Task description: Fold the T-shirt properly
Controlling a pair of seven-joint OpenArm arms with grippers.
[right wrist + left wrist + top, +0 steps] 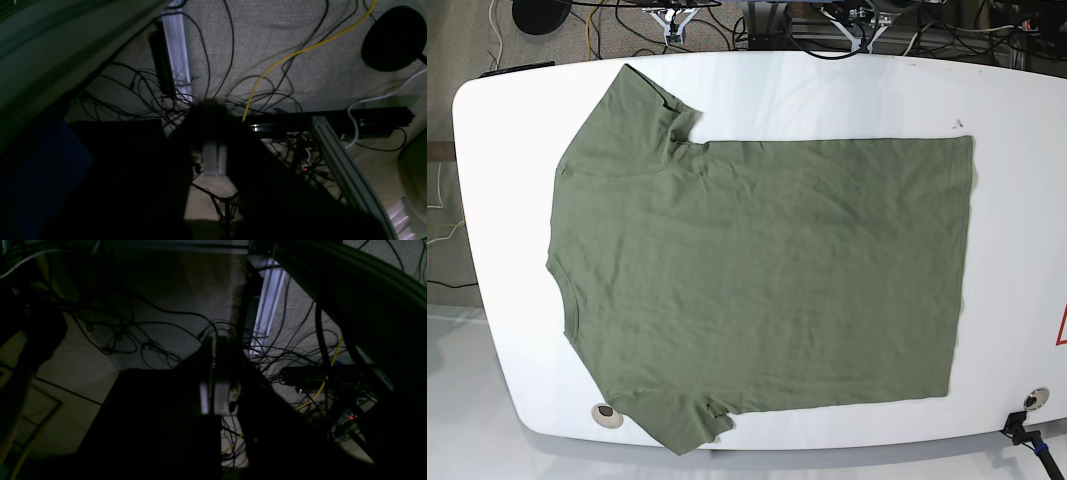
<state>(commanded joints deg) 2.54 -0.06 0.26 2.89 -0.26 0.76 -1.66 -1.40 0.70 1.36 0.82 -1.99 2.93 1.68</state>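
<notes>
Both wrist views look down past the table edge at carpet and tangled cables, so each arm appears parked off the work surface. The left gripper [218, 396] shows its pale fingers closed together on nothing; the right gripper [215, 160] likewise appears closed and empty, though both are dim and in silhouette. Both arms' gripper tips show at the top edge of the base view. There, the T-shirt [767, 270] lies flat and unfolded on the white table [1017, 110], collar toward the left of the view, hem toward the right, one sleeve at the near lower edge and the other at the far upper left. Folding has, in my judgement, not begun. Risks noted: the near sleeve sits close to the table edge beside a round fitting [605, 412], so a pull toward that side could drag cloth over the rim. The fabric is lightly wrinkled; a pinch may catch a single layer or a crease and produce a skewed fold. Uneven lifting by the two arms would twist the body. The far sleeve lies near the rear rim and the cables [827, 30] beyond it.
</notes>
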